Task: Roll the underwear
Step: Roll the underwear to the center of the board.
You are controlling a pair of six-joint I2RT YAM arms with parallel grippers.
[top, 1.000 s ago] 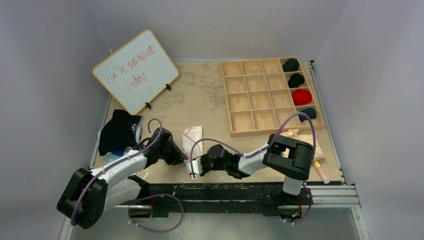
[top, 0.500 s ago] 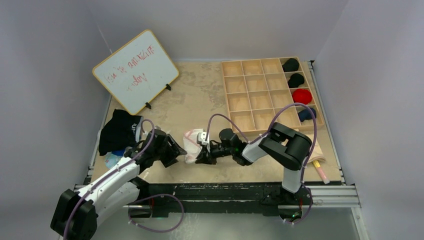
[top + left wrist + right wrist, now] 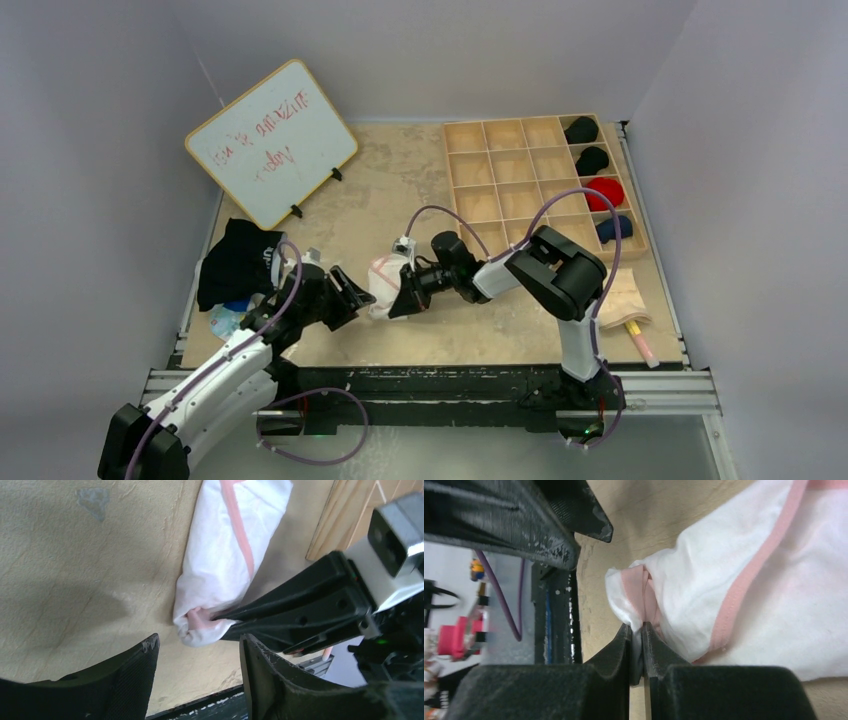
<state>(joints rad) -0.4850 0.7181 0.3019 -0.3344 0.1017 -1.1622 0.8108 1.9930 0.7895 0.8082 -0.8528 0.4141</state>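
The white underwear with pink trim lies half rolled on the table near the front middle. It also shows in the left wrist view and the right wrist view. My right gripper is shut on the near end of the underwear, jaws pinching the white and pink folds. My left gripper is open and empty, just left of the underwear's near end, fingers apart and not touching it.
A wooden compartment tray with rolled black, red and navy items stands at the back right. A whiteboard leans at the back left. Dark clothes lie at the left edge. Beige cloth lies at the right front.
My right gripper has stayed shut on the underwear's near end and turned far round, barely shifting its place. My left gripper has risen a little and opened wider.
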